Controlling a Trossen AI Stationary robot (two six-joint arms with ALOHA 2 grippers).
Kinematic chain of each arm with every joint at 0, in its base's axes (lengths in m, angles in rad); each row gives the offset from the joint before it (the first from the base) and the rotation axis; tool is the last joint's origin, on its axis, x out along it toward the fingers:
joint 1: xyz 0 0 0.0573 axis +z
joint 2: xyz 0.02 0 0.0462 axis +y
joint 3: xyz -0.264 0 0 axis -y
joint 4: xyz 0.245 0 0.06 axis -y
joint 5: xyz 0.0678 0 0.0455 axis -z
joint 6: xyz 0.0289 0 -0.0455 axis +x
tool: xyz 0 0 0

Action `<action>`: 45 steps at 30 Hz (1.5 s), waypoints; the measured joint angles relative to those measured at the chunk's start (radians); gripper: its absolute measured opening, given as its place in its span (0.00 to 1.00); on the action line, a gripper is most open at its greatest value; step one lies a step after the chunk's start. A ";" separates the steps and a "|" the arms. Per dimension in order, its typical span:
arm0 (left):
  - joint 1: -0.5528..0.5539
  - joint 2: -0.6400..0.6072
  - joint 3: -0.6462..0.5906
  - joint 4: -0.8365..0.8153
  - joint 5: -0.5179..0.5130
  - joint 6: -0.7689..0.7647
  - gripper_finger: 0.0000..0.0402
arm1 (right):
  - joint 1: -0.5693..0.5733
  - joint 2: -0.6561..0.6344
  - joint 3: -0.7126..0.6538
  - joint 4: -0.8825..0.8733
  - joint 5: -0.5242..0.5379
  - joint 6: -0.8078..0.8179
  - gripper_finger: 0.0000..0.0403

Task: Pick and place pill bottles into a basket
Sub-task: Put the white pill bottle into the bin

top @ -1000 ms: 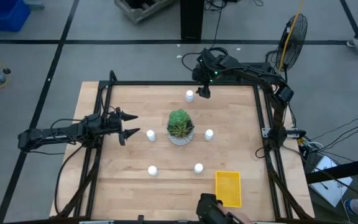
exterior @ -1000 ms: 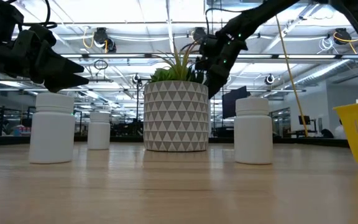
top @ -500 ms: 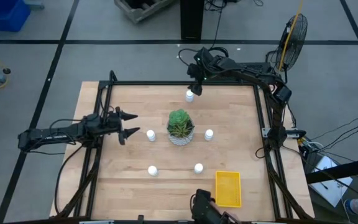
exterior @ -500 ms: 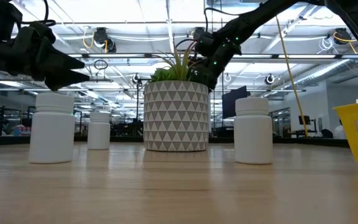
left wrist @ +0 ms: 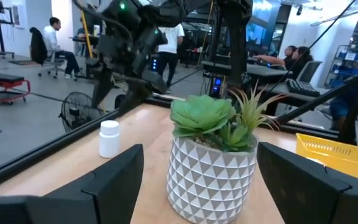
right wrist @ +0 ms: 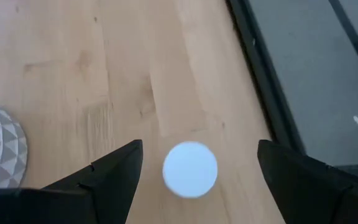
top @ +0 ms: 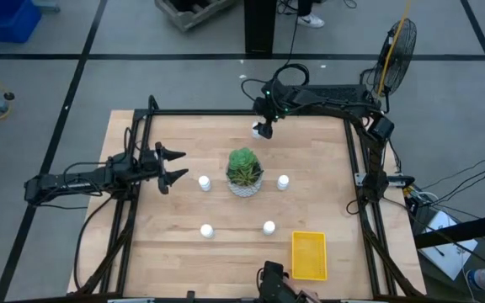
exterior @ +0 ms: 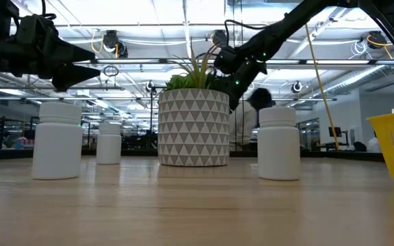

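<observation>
Five small white pill bottles stand upright on the wooden table: one at the far edge (top: 255, 129), two beside the plant (top: 204, 182) (top: 283, 181), and two nearer (top: 206, 230) (top: 269, 227). The yellow basket (top: 308, 255) sits at the near right. My right gripper (top: 264, 130) is open and points down over the far bottle, whose cap (right wrist: 190, 169) shows between the spread fingers (right wrist: 114, 177) without touching them. My left gripper (top: 171, 165) is open and empty at the table's left, pointing toward the plant.
A green plant in a white patterned pot (top: 244, 172) stands mid-table between the bottles. A black frame (top: 356, 168) runs along the table's edges. In the low view a person (exterior: 252, 123) shows in the room beyond the table.
My right gripper has moved toward the table's left along the far edge and now stands over the far bottle, with its fingers still open. My left gripper has risen a little. No bottle has moved.
</observation>
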 joint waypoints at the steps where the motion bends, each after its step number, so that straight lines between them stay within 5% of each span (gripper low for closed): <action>1: 0.000 0.000 0.000 0.000 0.000 0.002 0.78 | -0.001 0.000 -0.014 0.016 0.000 0.001 0.77; 13: 0.000 0.000 0.000 -0.001 0.000 -0.009 0.79 | 0.009 0.002 -0.020 0.070 0.000 0.010 0.77; 26: 0.000 0.000 0.000 -0.001 0.006 -0.014 0.80 | 0.028 0.163 0.102 -0.054 0.086 -0.014 0.77; 45: 0.000 0.000 0.000 -0.002 0.010 -0.031 0.77 | 0.027 0.158 0.102 -0.083 0.107 -0.006 0.76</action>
